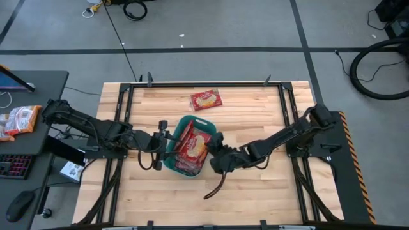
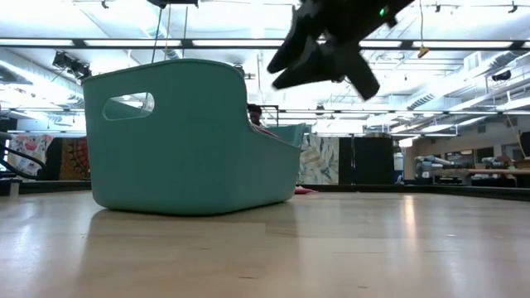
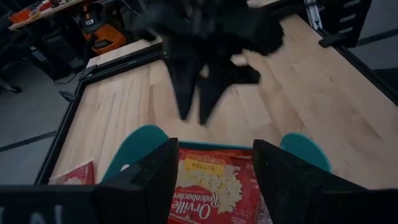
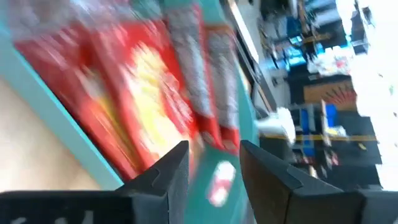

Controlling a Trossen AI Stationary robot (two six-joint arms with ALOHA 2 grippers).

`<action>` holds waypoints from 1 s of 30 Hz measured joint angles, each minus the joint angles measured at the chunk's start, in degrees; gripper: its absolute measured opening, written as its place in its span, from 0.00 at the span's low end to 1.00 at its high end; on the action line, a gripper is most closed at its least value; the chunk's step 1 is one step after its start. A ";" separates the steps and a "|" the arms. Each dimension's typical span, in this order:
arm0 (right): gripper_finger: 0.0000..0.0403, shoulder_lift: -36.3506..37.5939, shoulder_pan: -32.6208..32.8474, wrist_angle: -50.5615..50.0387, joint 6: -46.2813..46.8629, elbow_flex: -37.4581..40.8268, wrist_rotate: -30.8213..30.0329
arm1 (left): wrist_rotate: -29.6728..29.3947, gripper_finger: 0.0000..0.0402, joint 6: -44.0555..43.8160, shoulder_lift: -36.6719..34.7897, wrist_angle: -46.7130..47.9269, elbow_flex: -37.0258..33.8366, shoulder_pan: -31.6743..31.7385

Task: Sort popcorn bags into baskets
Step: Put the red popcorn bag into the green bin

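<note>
The teal basket (image 1: 174, 156) stands mid-table, and several red popcorn bags (image 1: 195, 145) with cream labels lie in it. It also shows in the low view (image 2: 190, 141). One more bag (image 1: 206, 99) lies flat on the table toward the far edge. My left gripper (image 1: 167, 137) is open over the basket's left rim, above the top bag (image 3: 214, 186). My right gripper (image 1: 214, 155) is open and hovers just off the basket's right rim, clear of the table in the low view (image 2: 319, 54). The right wrist view shows blurred red bags (image 4: 130, 93) in the basket ahead of its fingers.
A side desk on the left holds more red packets (image 1: 19, 119), a keyboard and a mouse. Black frame rails (image 1: 124, 115) run along the table's left, right and far edges. Bare wood lies along the near edge (image 1: 255, 198) and to the right of the loose bag.
</note>
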State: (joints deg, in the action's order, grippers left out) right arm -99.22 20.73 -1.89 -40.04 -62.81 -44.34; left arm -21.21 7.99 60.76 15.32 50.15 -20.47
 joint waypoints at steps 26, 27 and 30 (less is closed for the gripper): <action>0.36 9.36 -37.47 -5.46 0.40 7.94 30.36 | -0.66 0.52 -1.57 -0.01 3.92 0.00 0.04; 0.36 9.36 -39.10 -1.99 -0.32 9.91 31.90 | -0.66 0.52 -1.57 -0.01 4.06 0.00 0.04; 0.37 9.36 -43.50 9.47 -1.23 15.55 35.56 | -0.97 0.52 -1.38 -0.01 4.01 0.00 0.04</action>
State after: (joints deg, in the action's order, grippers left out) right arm -89.86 -22.77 7.57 -41.27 -47.25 -8.77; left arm -22.18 6.61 60.75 19.33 50.15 -20.43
